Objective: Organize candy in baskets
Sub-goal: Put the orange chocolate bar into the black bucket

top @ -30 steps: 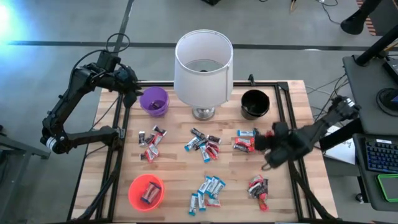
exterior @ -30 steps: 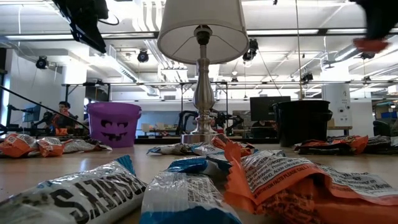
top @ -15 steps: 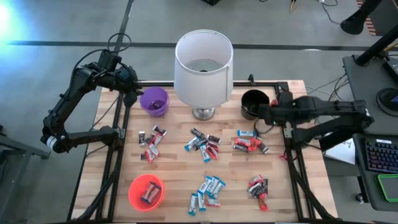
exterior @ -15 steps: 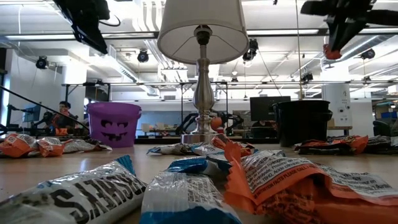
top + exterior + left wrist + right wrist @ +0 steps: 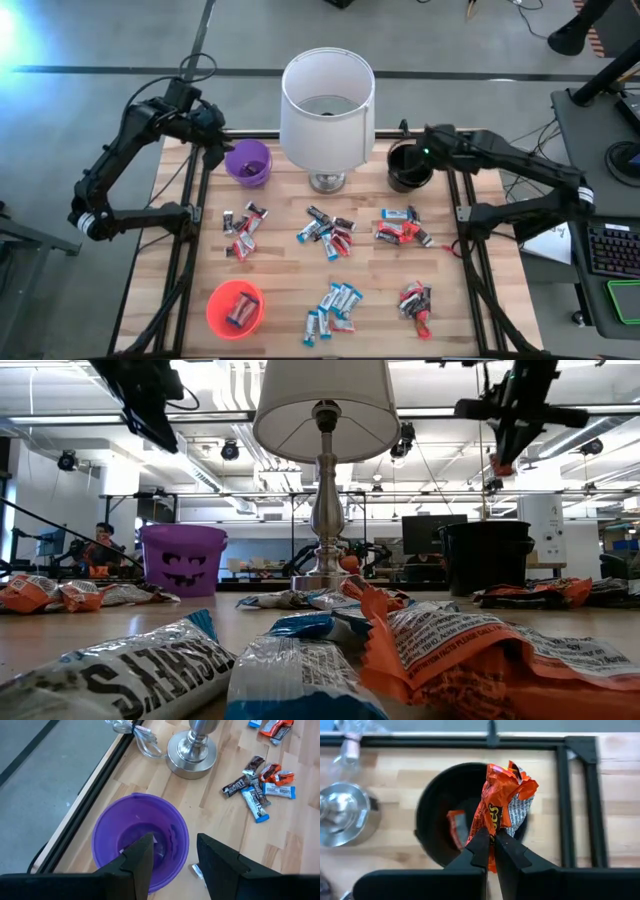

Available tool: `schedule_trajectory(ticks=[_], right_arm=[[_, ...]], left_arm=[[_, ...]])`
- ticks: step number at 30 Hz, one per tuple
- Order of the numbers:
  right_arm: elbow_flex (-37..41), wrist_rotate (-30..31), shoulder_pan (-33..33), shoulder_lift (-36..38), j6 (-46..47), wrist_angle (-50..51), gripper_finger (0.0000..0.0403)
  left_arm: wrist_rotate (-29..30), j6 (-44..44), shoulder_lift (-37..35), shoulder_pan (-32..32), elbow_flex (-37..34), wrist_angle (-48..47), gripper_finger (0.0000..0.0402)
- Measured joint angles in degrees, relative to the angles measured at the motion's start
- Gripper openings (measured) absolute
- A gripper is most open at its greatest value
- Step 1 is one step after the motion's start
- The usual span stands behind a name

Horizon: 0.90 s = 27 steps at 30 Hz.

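The right gripper (image 5: 490,845) pinches an orange candy (image 5: 502,795) over the black bowl (image 5: 435,805) near the table's far edge; the left gripper (image 5: 172,855), spread, hovers over the purple bowl (image 5: 107,827); many candies (image 5: 325,232) lie unsorted mid-table.

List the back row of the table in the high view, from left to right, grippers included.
Left gripper → purple basket → lamp → black basket, with the right gripper over it, shut on an orange candy.
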<state>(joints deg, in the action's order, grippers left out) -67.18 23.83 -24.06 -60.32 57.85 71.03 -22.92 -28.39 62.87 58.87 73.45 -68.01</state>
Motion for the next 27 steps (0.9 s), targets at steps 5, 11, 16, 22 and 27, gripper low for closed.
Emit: schedule_trajectory(ticks=[5, 11, 16, 22, 27], right_arm=[[0.2, -3.9, -2.8, -3.4, -6.7, -4.3, 0.0013], [0.2, -6.4, -4.5, -7.4, -10.2, -5.3, 0.0013], [0.2, -7.8, -5.6, -9.2, -12.4, -5.4, 0.0013], [-0.5, -7.6, -7.0, -9.5, -14.6, -5.3, 0.0013], [-2.9, -9.4, -7.0, -9.5, -20.1, -5.3, 0.0013]], left_arm=[[0.0, -1.1, 0.2, 0.0, 0.0, 0.1, 0.0134], [-0.1, -1.8, 0.1, 0.0, 0.0, 0.2, 0.0134], [-0.1, -1.8, 0.1, 0.0, 0.0, 0.4, 0.0134], [-0.1, -1.8, 0.0, 0.0, 0.0, 0.3, 0.0134], [-0.1, -2.4, -0.1, 0.0, 0.0, 0.3, 0.0134]])
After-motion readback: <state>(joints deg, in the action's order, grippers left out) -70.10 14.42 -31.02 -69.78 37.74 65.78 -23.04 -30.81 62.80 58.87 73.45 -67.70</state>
